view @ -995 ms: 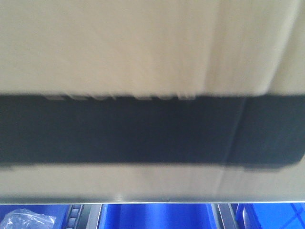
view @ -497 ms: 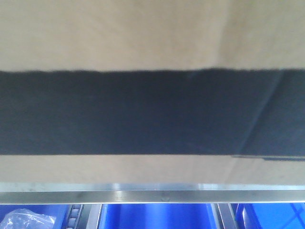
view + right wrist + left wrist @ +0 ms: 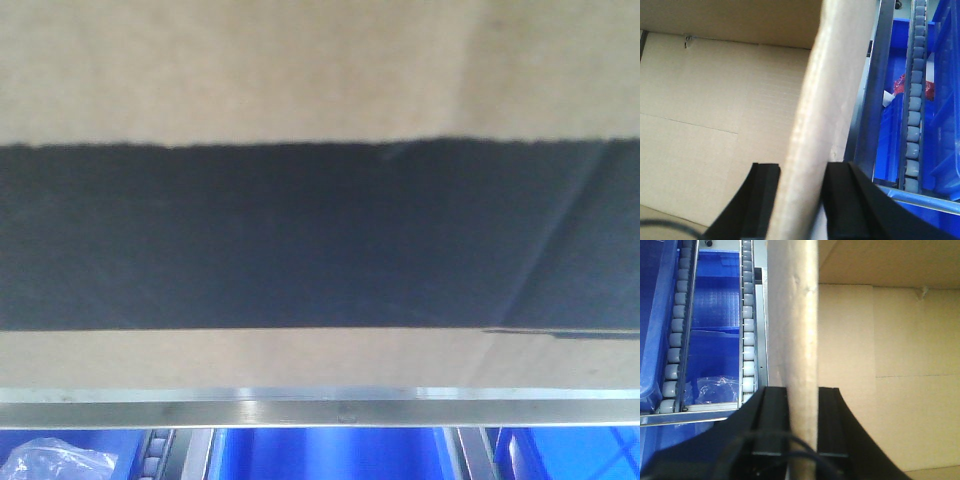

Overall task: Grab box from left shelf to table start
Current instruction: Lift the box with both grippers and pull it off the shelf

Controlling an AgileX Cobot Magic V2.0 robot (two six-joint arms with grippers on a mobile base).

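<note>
Blue bins (image 3: 330, 455) below a shiny rail (image 3: 320, 410) filled the background | box (image 3: 320, 70) sat at left shelf (image 3: 871, 100), just above that rail | left jaws and right jaws each clamped one side wall | risk: thin cardboard might buckle or slip, dropping box onto rail

The box (image 3: 300, 70) is tan cardboard with a wide black band across its face. The shelf (image 3: 320, 410) has a shiny silver rail. The bins (image 3: 330, 455) are bright blue, the rollers (image 3: 746, 340) pale grey. The left gripper (image 3: 802, 402) and right gripper (image 3: 802, 177) are black.
</note>
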